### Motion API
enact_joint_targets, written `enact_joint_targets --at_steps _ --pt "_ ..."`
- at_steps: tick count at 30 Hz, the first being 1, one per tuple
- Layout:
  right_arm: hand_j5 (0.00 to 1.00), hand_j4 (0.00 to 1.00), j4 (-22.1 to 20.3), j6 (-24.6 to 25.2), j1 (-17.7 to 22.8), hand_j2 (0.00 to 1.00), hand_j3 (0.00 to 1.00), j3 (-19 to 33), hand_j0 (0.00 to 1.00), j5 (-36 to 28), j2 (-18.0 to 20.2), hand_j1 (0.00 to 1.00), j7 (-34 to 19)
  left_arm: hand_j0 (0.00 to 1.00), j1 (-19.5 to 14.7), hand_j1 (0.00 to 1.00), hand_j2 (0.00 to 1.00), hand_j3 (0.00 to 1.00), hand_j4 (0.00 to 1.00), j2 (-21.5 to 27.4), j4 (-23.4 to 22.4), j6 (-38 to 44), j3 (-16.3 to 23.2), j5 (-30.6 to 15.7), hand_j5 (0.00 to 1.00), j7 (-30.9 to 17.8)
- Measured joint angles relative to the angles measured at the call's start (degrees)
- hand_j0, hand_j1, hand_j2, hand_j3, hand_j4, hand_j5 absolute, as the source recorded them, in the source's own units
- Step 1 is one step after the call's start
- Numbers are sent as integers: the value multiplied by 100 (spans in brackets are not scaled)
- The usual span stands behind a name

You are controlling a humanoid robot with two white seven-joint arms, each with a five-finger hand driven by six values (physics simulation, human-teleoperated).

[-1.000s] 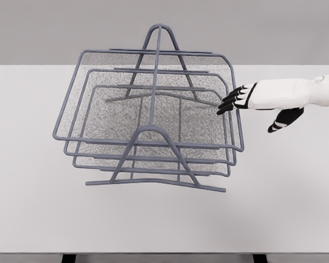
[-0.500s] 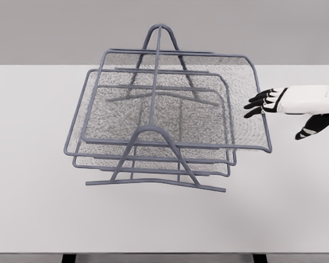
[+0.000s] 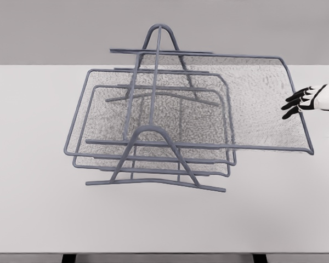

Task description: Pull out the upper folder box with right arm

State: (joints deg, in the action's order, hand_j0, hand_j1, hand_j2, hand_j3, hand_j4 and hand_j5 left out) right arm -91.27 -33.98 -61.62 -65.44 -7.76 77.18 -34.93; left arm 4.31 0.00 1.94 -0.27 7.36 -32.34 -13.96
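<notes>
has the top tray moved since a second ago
Yes. The upper tray has slid to the picture's right, out past the rack frame and the lower trays, following the right hand.

No readable text, labels, brands, nos. or signs anywhere in view.
</notes>
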Motion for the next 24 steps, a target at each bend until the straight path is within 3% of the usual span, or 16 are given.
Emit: enact_joint_targets --at_steps 13,24 --pt "100 100 170 -65 9 100 100 173 100 131 203 100 -5 100 0 100 100 100 100 0 0 0 1 0 100 0" --pt "100 100 4 -117 -80 100 100 1130 100 -653 533 100 -9 100 0 100 100 100 100 0 0 0 2 0 100 0"
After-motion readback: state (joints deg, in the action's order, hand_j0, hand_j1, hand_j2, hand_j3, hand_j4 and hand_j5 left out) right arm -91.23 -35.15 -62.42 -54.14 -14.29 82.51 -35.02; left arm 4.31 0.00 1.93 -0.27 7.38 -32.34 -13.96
